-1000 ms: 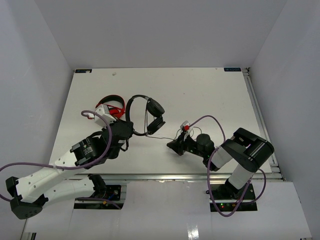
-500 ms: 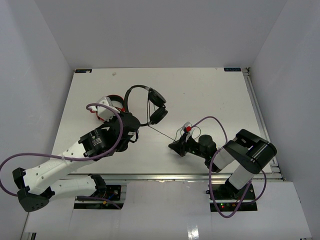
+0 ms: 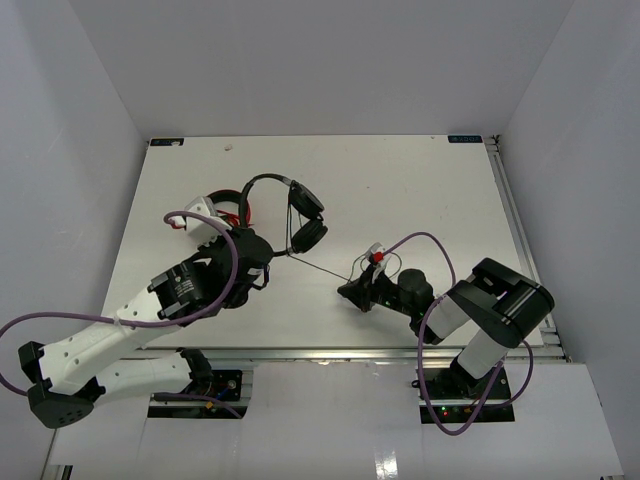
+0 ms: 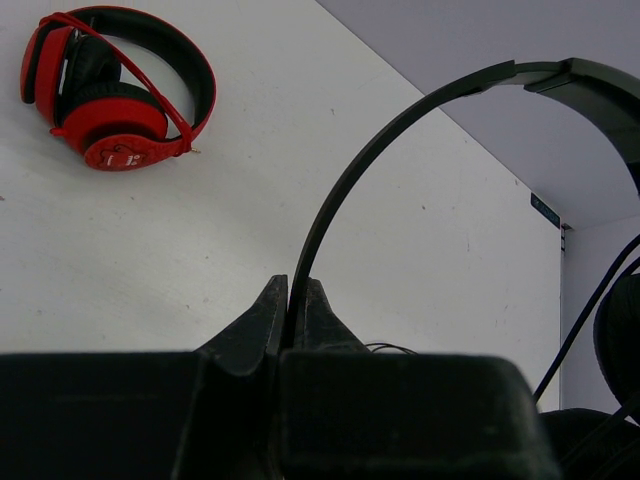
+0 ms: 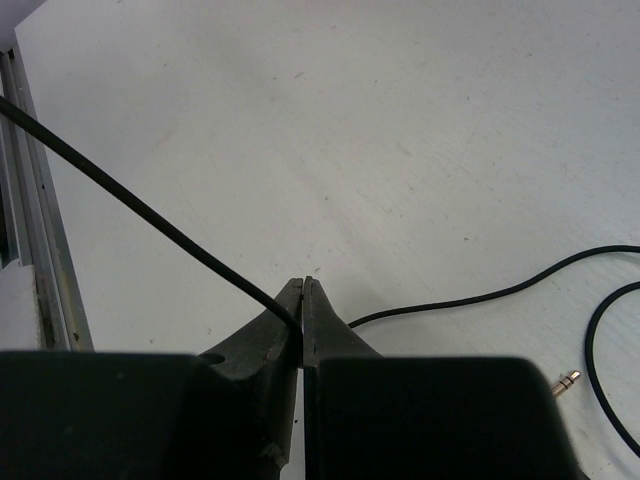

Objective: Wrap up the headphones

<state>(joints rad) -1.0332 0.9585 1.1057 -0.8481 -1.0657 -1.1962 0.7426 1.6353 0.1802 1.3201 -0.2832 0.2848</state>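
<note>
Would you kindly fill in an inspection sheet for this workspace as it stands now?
Surface: white table, a few faint marks.
Job's things: black headphones, headband pinched in the left gripper.
Clutter: red-and-black headphones lying flat on the table, apart from the left gripper.
Grippers: left shut on the headband; right gripper shut on the headphone cable.
Cables: headphone cable runs taut from the right gripper; its slack and jack plug lie on the table. Purple arm leads loop above both arms.
Surroundings: white walls; metal rails along the table's front and right edges, black plates at the corners.
</note>
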